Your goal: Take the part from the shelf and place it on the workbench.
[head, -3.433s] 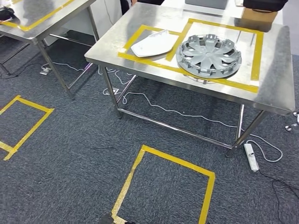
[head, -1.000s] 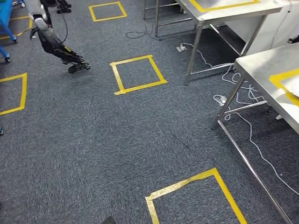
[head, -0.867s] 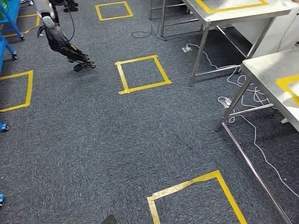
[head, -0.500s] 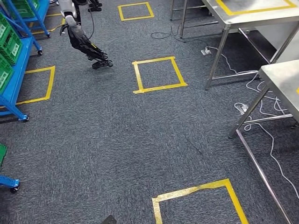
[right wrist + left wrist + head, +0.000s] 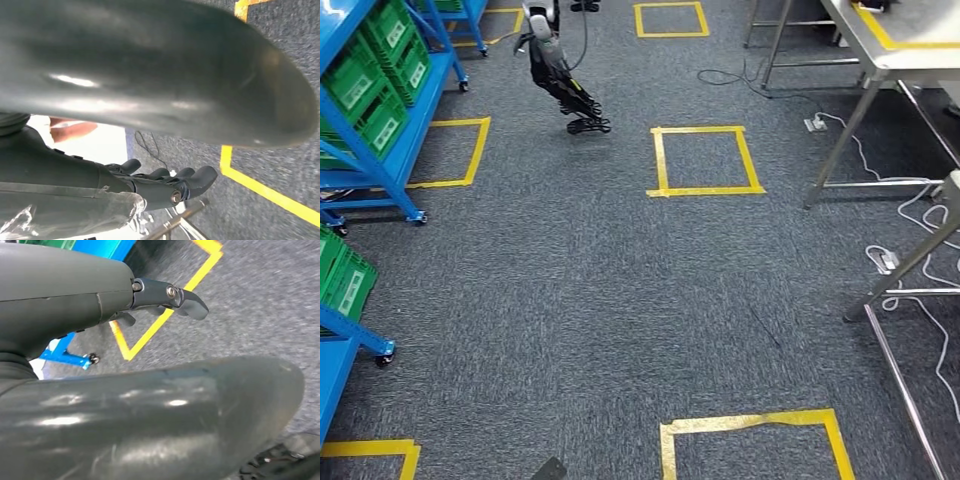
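A blue shelf (image 5: 392, 150) with green bins (image 5: 376, 85) stands at the left of the head view; I cannot make out the part in them. A steel workbench (image 5: 901, 45) with yellow tape on top sits at the far right. In the left wrist view my left hand (image 5: 113, 305) hangs over the carpet, its fingers (image 5: 181, 295) stretched out and apart from the thick thumb, holding nothing. My right hand (image 5: 113, 185) also holds nothing in the right wrist view, with its fingers (image 5: 188, 180) lightly bent and away from the thumb.
Grey carpet carries yellow tape squares (image 5: 705, 160), one close in front (image 5: 750, 440). A second blue rack (image 5: 343, 300) stands at the near left. A dark jointed machine (image 5: 565, 85) with cables leans at the back. Table legs (image 5: 909, 265) and white cables (image 5: 924, 215) lie at the right.
The whole view has swung left as the camera turned. The tables slid off to the right, and the blue shelves with green bins came in at the left.
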{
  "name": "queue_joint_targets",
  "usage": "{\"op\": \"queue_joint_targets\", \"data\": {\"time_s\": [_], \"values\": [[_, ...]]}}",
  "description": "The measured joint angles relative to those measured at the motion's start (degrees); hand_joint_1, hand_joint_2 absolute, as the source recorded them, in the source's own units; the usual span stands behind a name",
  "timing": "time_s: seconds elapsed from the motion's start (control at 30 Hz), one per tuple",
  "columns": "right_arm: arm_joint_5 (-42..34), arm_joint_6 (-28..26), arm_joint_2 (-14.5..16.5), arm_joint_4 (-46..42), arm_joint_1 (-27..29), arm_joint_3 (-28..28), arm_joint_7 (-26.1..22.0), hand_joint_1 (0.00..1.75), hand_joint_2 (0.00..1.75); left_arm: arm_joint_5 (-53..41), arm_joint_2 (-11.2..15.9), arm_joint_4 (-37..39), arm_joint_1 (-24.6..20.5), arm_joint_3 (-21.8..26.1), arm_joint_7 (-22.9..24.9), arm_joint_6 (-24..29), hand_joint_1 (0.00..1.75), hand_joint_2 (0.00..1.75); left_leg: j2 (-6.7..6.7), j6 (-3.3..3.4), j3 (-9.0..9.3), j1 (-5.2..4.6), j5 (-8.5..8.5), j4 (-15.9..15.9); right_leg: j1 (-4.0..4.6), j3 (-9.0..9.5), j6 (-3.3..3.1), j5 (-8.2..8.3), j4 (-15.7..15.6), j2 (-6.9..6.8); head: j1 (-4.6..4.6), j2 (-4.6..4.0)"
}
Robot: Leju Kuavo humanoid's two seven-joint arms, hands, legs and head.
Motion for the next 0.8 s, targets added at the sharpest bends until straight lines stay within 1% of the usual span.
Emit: {"op": "queue_joint_targets", "data": {"time_s": [0.03,0.07,0.1,0.13,0.17,0.2,0.23,0.27,0.3,0.33,0.37,0.4,0.43,0.47,0.5,0.53,0.57,0.6,0.63,0.67,0.7,0.73,0.77,0.8], "values": [[0.0,0.0,0.01,0.0,-0.01,-0.01,0.0,0.0,0.0,0.0,0.02,0.0,0.04,0.02,0.0,0.03,0.0,0.0,-0.56,0.34,0.08,0.12,0.1,-0.14,-0.11,-0.51,0.26,-0.97,1.37,0.93,0.11,0.0],[0.01,0.01,0.01,0.0,0.02,-0.02,0.01,0.0,0.0,-0.01,0.01,0.0,0.02,0.05,0.0,0.05,0.0,0.0,-1.11,0.65,0.17,0.25,0.18,-0.27,-0.19,-1.66,0.47,-2.48,3.98,2.2,0.28,0.0],[0.01,0.01,0.01,0.0,0.07,-0.06,0.04,0.0,0.0,-0.02,-0.02,0.0,-0.03,0.08,0.0,0.06,0.0,0.0,-1.68,0.84,0.18,0.26,0.19,-0.28,-0.22,-3.36,0.59,-4.31,7.76,3.58,0.48,0.0],[0.01,0.02,0.01,0.0,0.13,-0.12,0.09,0.0,0.0,-0.03,-0.04,0.0,-0.09,0.1,0.0,0.07,0.0,0.0,-2.31,0.98,0.17,0.26,0.19,-0.28,-0.24,-5.39,0.67,-5.98,11.85,4.43,0.56,0.0],[0.01,0.03,0.01,0.0,0.19,-0.19,0.13,0.0,0.0,-0.04,-0.05,0.0,-0.08,0.14,0.0,0.07,0.0,0.0,-2.97,1.04,0.18,0.25,0.19,-0.27,-0.24,-7.07,0.73,-6.88,14.97,4.84,0.61,0.0],[-0.01,0.03,0.01,0.0,0.24,-0.26,0.17,0.0,0.0,0.02,-0.04,0.0,-0.04,0.22,0.0,0.1,0.0,0.0,-3.65,1.04,0.22,0.24,0.19,-0.26,-0.26,-7.96,0.74,-6.7,16.25,5.03,0.62,0.0],[-0.02,0.04,0.01,0.0,0.27,-0.31,0.21,0.0,0.0,0.12,-0.04,0.0,0.01,0.33,0.0,0.15,0.0,0.0,-4.38,1.01,0.28,0.25,0.2,-0.25,-0.32,-7.69,0.72,-5.38,15.14,5.17,0.61,0.0],[-0.03,0.04,0.01,0.0,0.27,-0.33,0.23,0.0,0.0,0.23,-0.04,0.0,0.04,0.44,-0.01,0.21,0.0,0.0,-5.13,0.94,0.35,0.29,0.22,-0.23,-0.44,-6.4,0.67,-3.3,12.03,5.48,0.62,0.0],[-0.04,0.03,0.01,0.0,0.27,-0.34,0.26,0.0,0.0,0.34,-0.06,0.0,0.05,0.55,-0.05,0.29,0.0,0.0,-5.84,0.78,0.39,0.34,0.24,-0.2,-0.66,-4.56,0.67,-1.23,7.91,6.53,0.63,0.0],[-0.06,0.02,0.01,0.0,0.25,-0.36,0.28,0.0,0.0,0.4,-0.07,0.0,0.0,0.64,-0.1,0.37,0.0,0.0,-6.53,0.53,0.33,0.29,0.24,-0.04,-0.9,-2.86,0.61,0.21,4.14,7.73,0.62,0.0],[-0.07,0.01,0.02,0.0,0.23,-0.36,0.3,0.0,0.0,0.41,-0.07,0.0,-0.04,0.73,-0.18,0.46,0.0,0.0,-7.12,0.21,0.2,0.28,0.3,0.03,-1.05,-1.7,0.48,0.98,1.6,8.73,0.59,0.0],[-0.08,0.0,0.02,0.0,0.18,-0.37,0.33,0.0,0.0,0.43,-0.06,0.0,-0.04,0.82,-0.25,0.54,0.0,0.0,-7.65,-0.2,0.02,0.3,0.43,0.01,-1.07,-1.15,0.25,1.13,0.4,9.4,0.56,0.0],[-0.1,-0.01,0.03,0.0,0.12,-0.38,0.35,0.0,0.0,0.43,-0.04,0.0,0.02,0.9,-0.28,0.58,0.0,0.0,-8.17,-0.61,-0.16,0.37,0.63,-0.09,-0.92,-1.03,-0.1,1.12,0.19,9.22,0.54,0.0],[-0.11,-0.01,0.04,0.0,0.07,-0.4,0.4,0.0,0.0,0.44,-0.03,0.0,0.14,0.95,-0.32,0.62,0.0,0.0,-8.58,-0.99,-0.28,0.53,0.85,-0.3,-0.79,-1.01,-0.51,1.29,0.18,8.71,0.53,0.0],[-0.12,-0.02,0.04,0.0,0.03,-0.44,0.45,0.0,0.0,0.45,-0.03,0.0,0.26,0.97,-0.34,0.63,0.0,0.0,-8.18,-1.29,-0.45,0.6,0.76,-0.21,-0.72,-0.96,-0.95,1.49,0.04,8.17,0.51,0.0],[-0.13,-0.02,0.05,0.0,0.02,-0.47,0.48,0.0,0.0,0.47,-0.04,0.0,0.3,0.98,-0.34,0.63,0.0,0.0,-7.07,-1.51,-0.93,0.57,0.11,0.64,-0.7,-0.94,-1.34,1.68,-0.12,7.58,0.35,0.0],[-0.13,-0.02,0.07,0.0,0.06,-0.5,0.51,0.0,0.0,0.49,-0.05,0.0,0.25,0.99,-0.36,0.64,0.0,0.0,-5.61,-1.69,-1.93,0.5,-1.24,2.65,-0.7,-0.94,-1.68,1.8,-0.28,6.89,0.16,0.0],[-0.13,-0.02,0.06,0.0,0.11,-0.51,0.52,0.0,0.0,0.5,-0.06,0.0,0.15,1.0,-0.37,0.64,0.0,0.0,-3.99,-1.82,-3.49,0.42,-3.17,5.95,-0.62,-0.96,-1.93,1.83,-0.36,6.13,-0.02,0.0],[-0.13,-0.02,0.06,0.0,0.18,-0.53,0.52,0.0,0.0,0.5,-0.06,0.0,0.03,1.0,-0.39,0.64,0.0,0.0,-3.06,-1.95,-5.42,0.39,-5.17,9.98,-0.51,-0.99,-2.09,1.8,-0.36,5.34,-0.16,0.0],[-0.13,-0.02,0.05,0.0,0.24,-0.56,0.53,0.0,0.0,0.5,-0.06,0.0,-0.01,1.01,-0.42,0.64,0.0,0.0,-2.71,-2.05,-7.16,0.4,-6.64,13.65,-0.41,-1.02,-2.19,1.75,-0.36,4.51,-0.18,0.0],[-0.14,-0.02,0.05,0.0,0.26,-0.58,0.54,0.0,0.0,0.5,-0.05,0.0,0.03,1.01,-0.44,0.64,0.0,0.0,-2.6,-2.08,-8.18,0.41,-7.13,15.89,-0.35,-1.02,-2.24,1.7,-0.36,3.74,-0.17,0.0],[-0.14,-0.02,0.05,0.0,0.23,-0.6,0.54,0.0,0.0,0.5,-0.04,0.0,0.12,1.01,-0.45,0.65,0.0,0.0,-2.53,-2.05,-8.08,0.4,-6.45,15.91,-0.32,-1.0,-2.25,1.66,-0.36,3.03,-0.18,0.0],[-0.14,-0.02,0.05,0.0,0.18,-0.61,0.55,0.0,0.0,0.5,-0.03,0.0,0.19,1.01,-0.46,0.66,0.0,0.0,-2.28,-1.97,-6.83,0.39,-4.88,13.67,-0.31,-0.93,-2.22,1.61,-0.35,2.37,-0.19,0.0],[-0.14,-0.02,0.05,0.0,0.13,-0.61,0.54,0.0,0.0,0.5,-0.02,0.0,0.21,1.02,-0.46,0.68,0.0,0.0,-1.43,-1.83,-4.72,0.35,-2.93,9.93,-0.29,-0.8,-2.13,1.52,-0.35,1.79,-0.19,0.0]]}}
